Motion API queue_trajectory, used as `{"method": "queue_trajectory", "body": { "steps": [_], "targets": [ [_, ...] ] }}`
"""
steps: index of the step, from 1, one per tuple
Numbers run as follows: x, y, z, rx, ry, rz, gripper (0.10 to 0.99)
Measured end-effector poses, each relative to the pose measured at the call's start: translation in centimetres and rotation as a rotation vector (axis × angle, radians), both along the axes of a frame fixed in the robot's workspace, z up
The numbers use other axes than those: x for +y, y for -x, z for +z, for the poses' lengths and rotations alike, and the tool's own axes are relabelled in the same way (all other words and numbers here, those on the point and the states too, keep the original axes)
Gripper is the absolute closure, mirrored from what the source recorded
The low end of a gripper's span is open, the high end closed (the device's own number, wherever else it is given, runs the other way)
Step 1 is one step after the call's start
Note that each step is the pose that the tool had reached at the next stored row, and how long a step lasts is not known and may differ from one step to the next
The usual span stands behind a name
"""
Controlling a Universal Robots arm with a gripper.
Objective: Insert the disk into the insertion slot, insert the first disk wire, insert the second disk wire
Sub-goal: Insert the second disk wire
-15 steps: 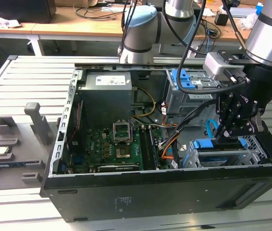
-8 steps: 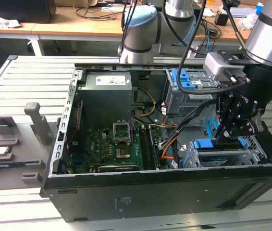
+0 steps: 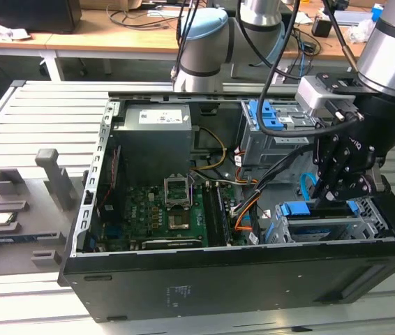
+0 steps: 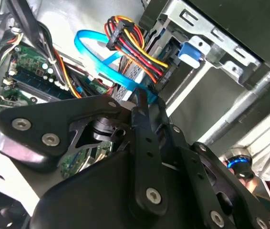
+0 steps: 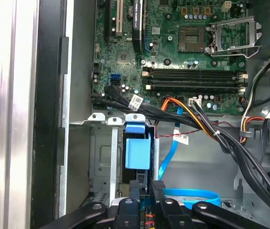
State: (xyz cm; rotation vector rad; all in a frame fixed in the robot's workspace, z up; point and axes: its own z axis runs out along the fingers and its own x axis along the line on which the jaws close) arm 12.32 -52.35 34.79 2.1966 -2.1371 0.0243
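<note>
Gripper [image 3: 338,197] down at the drive cage [image 3: 365,225], disk [image 3: 316,229] already seated inside; jaws closed on the blue wire [image 4: 107,67] at its connector.

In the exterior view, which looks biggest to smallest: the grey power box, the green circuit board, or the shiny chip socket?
1. Circuit board and power box: too alike to rank.
2. Chip socket, clearly smallest.
</note>
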Motion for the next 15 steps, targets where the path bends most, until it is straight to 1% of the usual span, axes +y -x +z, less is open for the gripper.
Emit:
{"method": "queue_trajectory", "body": {
  "steps": [1,3,4,5,6,9,15],
  "targets": [
    [0.21,0.00,0.66,0.0000,0.000,0.000,0.851],
    [0.45,0.00,1.43,0.0000,0.000,0.000,0.867],
    [0.58,0.00,1.90,0.0000,0.000,0.000,0.933],
    [0.72,0.00,2.38,-0.0001,0.000,0.000,0.980],
    [0.76,0.00,3.01,-0.0001,0.000,0.000,0.980],
    [0.76,0.00,4.05,0.0000,0.000,0.000,0.980],
    [0.75,0.00,4.13,0.0000,0.000,0.000,0.980]
  ]
}}
